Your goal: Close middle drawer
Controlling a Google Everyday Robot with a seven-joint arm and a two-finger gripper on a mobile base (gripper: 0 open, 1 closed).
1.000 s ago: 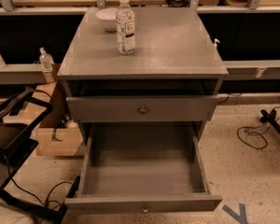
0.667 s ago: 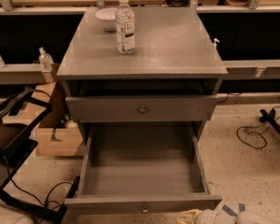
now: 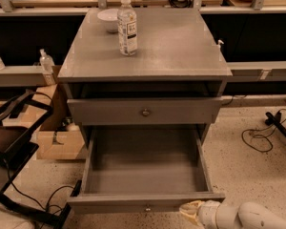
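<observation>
Obs.: gripper [image 3: 191, 210] sits low at the bottom right, at the end of a smooth white rounded arm [image 3: 250, 216]. Its pale yellowish tip lies just beside the right end of the middle drawer's front. Contact cannot be confirmed from here, and I cannot tell whether the pincer is open or closed; nothing is seen held in it. The middle drawer [image 3: 145, 168] is pulled far out of the grey cabinet [image 3: 181, 46] toward me: a deep plain rectangular box of matte grey wood, with a flat wide front at the near edge and a small round metal knob [image 3: 148, 207] at its centre. Above it the upper drawer [image 3: 109, 111] is nearly flush, same grey finish and same kind of knob, with a dark gap under the cabinet top. On the top, left of centre, stands an upright clear plastic water bottle [image 3: 127, 25] with a white cap and a pale label carrying a dark patch; the print is probably text but unreadable. Just behind it is a white round bowl [image 3: 107, 19]. The floor [image 3: 248, 175] is speckled and light, with black cables [image 3: 257, 138] looped to the right. A cardboard box [image 3: 57, 144] sits left of the cabinet.
</observation>
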